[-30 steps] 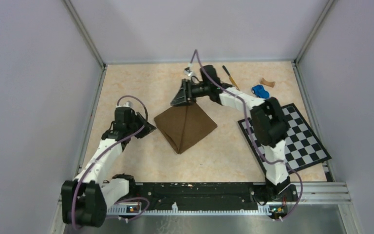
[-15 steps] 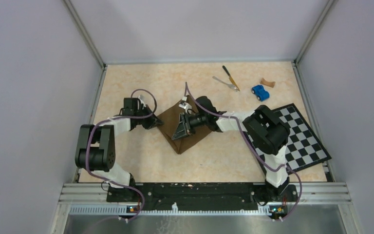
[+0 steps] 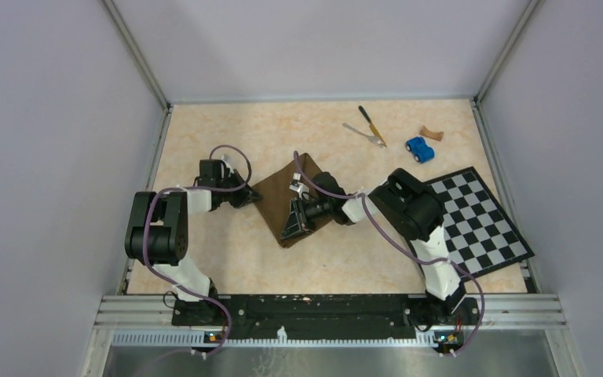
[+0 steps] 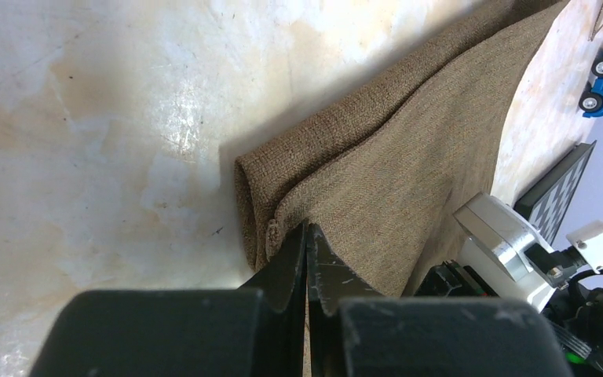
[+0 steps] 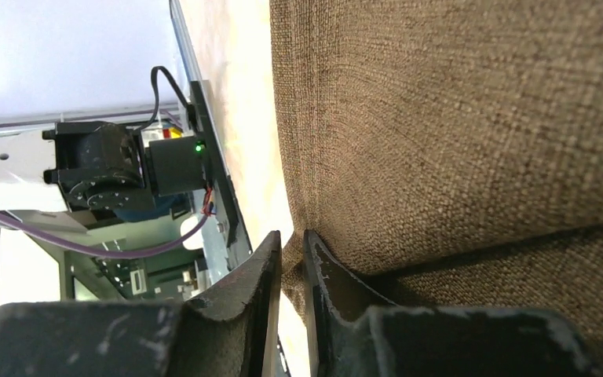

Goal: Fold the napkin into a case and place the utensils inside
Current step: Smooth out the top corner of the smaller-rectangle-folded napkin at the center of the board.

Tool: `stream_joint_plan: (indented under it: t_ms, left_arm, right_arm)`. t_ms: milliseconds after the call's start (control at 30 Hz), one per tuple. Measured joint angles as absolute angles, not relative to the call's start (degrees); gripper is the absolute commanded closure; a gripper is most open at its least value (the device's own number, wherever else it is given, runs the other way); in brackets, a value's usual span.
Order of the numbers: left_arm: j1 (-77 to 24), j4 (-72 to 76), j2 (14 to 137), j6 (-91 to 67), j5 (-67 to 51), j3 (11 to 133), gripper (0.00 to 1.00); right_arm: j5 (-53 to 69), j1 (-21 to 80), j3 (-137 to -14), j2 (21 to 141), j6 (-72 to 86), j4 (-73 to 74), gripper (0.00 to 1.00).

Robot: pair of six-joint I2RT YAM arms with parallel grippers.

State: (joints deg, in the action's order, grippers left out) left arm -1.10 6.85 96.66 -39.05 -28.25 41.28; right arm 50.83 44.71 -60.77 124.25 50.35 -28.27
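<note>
Beige marbled tabletop (image 3: pixel 220 133) lies under both my arms, and the napkin (image 3: pixel 273 196) sits folded between them. My left gripper (image 4: pixel 306 236) is pinched tight on the napkin's doubled corner, with the cloth spreading away ahead of its tips. My right gripper (image 5: pixel 290 247) is nearly closed, and a thin edge of the napkin is caught between its fingers at the near corner. The knife (image 3: pixel 370 124) and fork (image 3: pixel 363 134) lie close together well beyond my right gripper, apart from the cloth.

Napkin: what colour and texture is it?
The napkin is dark brown with a coarse woven texture. It shows best in the right wrist view.
</note>
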Motion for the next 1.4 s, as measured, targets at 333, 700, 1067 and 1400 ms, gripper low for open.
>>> stream_joint_plan:
  t_ms: [333,700,1067,1400]
  left_arm:
    - [-0.9,6.8,97.7,-39.1,-28.7,42.4,0.99]
    - [-0.8,2.6,99.0,-38.4,-27.4,46.3,0.84]
    - [-1.3,-7.4,92.4,-31.7,-21.5,50.0,0.37]
    - [-1.3,-11.3,92.3,-30.0,-18.3,51.1,0.55]
  right_arm:
    - [50.1,44.9,-60.8,118.1,46.9,-22.7,0.71]
    - [47.2,45.2,-60.9,117.1,41.5,-17.1,0.6]
    - [45.6,45.2,-60.9,117.1,39.4,-15.3,0.59]
    - [44.8,45.2,-60.8,117.1,39.1,-15.1,0.67]
